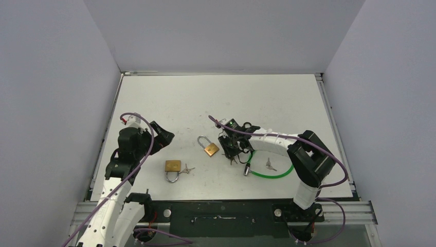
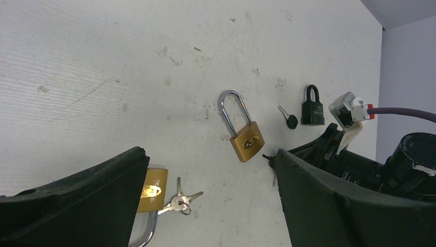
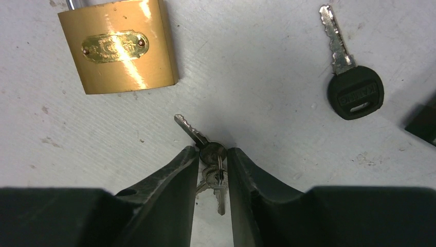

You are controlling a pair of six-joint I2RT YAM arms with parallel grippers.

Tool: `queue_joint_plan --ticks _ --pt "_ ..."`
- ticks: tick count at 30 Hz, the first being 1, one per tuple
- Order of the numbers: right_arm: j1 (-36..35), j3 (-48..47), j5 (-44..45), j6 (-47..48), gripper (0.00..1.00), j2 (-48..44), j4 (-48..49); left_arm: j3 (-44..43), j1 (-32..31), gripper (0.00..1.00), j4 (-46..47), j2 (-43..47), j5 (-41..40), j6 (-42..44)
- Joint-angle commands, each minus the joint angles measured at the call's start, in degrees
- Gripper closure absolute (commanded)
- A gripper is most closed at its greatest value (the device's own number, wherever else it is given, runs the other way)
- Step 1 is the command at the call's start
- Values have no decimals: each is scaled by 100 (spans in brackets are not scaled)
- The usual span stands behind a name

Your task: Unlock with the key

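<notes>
**While the right gripper (image 3: 212, 154) is pinching the small silver key bunch (image 3: 191, 129), the long-shackled brass padlock (image 3: 118, 49) is waiting just ahead**

Since I'm going left to right: the left gripper (image 1: 165, 135) is hovering with its fingers spread apart, near a stubby brass padlock (image 1: 173, 166) with a few loose silver keys (image 2: 178, 199) beside it. The long-shackled brass padlock is lying flat mid-table. Just beside its body, the right gripper is squeezing its fingers together on the key bunch.

The leading blade is pointing diagonally at the body's bottom edge, close but not touching. So I'm guessing the right arm, being much nearer, is needing only a small twist and push.

A black-headed key (image 3: 355, 92) is lying off to the right, with a green cable loop (image 1: 272, 177) beyond it. Everything is sitting on a scuffed white tabletop (image 1: 216, 98), with plain white walls (image 1: 51, 77) boxing it in.
</notes>
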State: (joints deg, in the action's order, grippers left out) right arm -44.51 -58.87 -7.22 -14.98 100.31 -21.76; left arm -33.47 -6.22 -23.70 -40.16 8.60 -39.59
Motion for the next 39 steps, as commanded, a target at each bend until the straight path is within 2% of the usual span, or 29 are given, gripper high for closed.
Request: queue_joint_plan --ticks 1,6,8,13,16,20,24,30,35,39 --pt "70 -85 -138 106 75 46 90 8 42 9 278 0 98 -32" --pt "82 -16 -221 92 90 62 116 14 42 9 262 15 130 -38" --pt "95 35 -196 79 100 38 195 26 42 9 261 24 168 -54" --pt "149 289 -264 -83 100 -218 598 179 42 9 427 52 389 -273" --pt "218 504 -404 -232 100 -499 942 404 35 9 740 69 836 -622" --pt "298 904 -645 -524 100 -1089 1500 975 4 9 1650 139 1443 -1404" --pt "384 1320 -897 -932 100 -1746 2095 1631 -125 9 2977 256 1770 -2255" --pt "417 1785 -1239 -1730 100 -2559 3035 1959 -789 9 3797 176 1357 -2718" --pt "405 1959 -1618 -2207 100 -2931 3734 2081 -1452 9 4765 -413 1164 -3549" --pt "400 1952 -2048 -2364 100 -3013 4128 1801 -1945 9 5256 -947 1077 -3908"
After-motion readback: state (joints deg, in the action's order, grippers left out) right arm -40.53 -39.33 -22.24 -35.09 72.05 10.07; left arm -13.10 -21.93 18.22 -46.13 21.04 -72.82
